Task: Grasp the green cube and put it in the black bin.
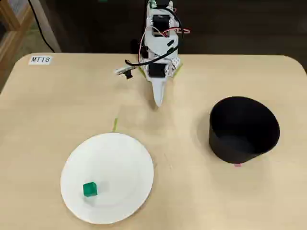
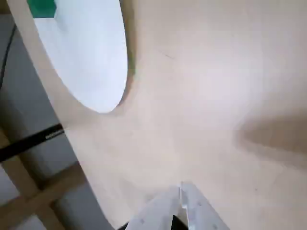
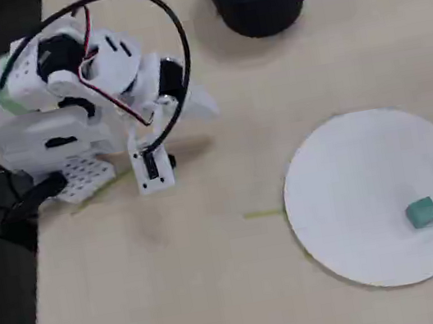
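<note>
The cube (image 1: 89, 189) sits on the plate (image 1: 120, 163), toward its near-left part in a fixed view, well apart from the arm. The bin (image 1: 244, 132) stands upright on the tabletop (image 1: 48, 110) at the right of that view, clear of the plate. The gripper (image 1: 159, 99) hangs folded close to the arm's base, tip pointing down over bare tabletop — its fingers (image 2: 192, 206) meet in the wrist view, pressed together and holding nothing. A thin green tape strip (image 1: 115, 124) lies just beyond the plate's far edge, between plate and gripper.
</note>
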{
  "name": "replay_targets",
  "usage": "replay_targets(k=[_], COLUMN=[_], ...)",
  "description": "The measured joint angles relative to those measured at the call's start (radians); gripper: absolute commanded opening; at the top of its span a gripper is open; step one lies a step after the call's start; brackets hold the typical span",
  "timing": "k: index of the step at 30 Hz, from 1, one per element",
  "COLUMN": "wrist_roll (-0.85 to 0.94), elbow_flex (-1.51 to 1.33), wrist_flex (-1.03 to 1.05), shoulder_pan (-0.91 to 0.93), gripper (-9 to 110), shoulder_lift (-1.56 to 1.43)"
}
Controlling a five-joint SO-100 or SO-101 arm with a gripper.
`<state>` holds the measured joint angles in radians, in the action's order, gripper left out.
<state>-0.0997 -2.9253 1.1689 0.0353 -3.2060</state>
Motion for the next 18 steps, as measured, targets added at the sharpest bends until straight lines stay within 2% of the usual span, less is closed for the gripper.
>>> replay_targets(k=[4,14,18], wrist_roll=[0.008,-0.006,-0.046], elbow_flex=[0.0,0.0,0.107], wrist_flex=[0.0,-0.003,-0.018], shoulder_pan=[0.0,-0.008,-0.043], gripper=[0,0,0], shoulder_lift=[0.0,0.0,0.014])
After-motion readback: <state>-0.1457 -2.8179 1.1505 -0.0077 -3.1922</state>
